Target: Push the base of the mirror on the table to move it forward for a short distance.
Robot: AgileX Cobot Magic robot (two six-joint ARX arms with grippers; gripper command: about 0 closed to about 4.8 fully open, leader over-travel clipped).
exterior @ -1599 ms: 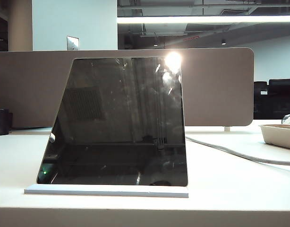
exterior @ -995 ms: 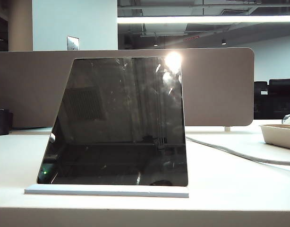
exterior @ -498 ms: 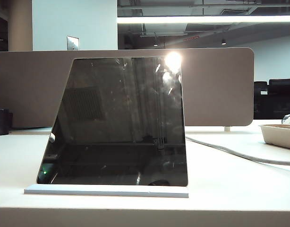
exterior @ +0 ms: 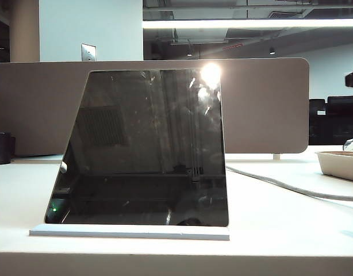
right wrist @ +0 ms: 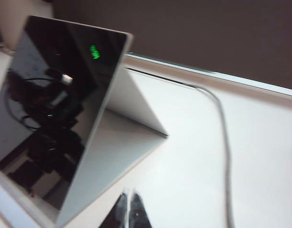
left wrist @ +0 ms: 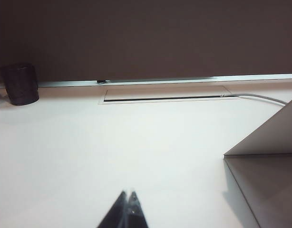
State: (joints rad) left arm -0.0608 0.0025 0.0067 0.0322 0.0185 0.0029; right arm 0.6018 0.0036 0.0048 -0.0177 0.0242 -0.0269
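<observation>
- Mirror (exterior: pixel 148 146) stands on its base (exterior: pixel 129 232) on the table (exterior: pixel 280 218).
- Left pincer (left wrist: pixel 129 199): fingertips together, above bare table.
- Right pincer (right wrist: pixel 129 202): fingertips together, beside the base.

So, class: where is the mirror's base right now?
In the exterior view the base lies flat on the table, left of centre near the front edge, under the mirror, with the cable to its right.

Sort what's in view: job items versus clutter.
Job: mirror, its base, table, right gripper shut near the base, left gripper shut above the table.
Clutter: cable, tray, black cup, divider.
</observation>
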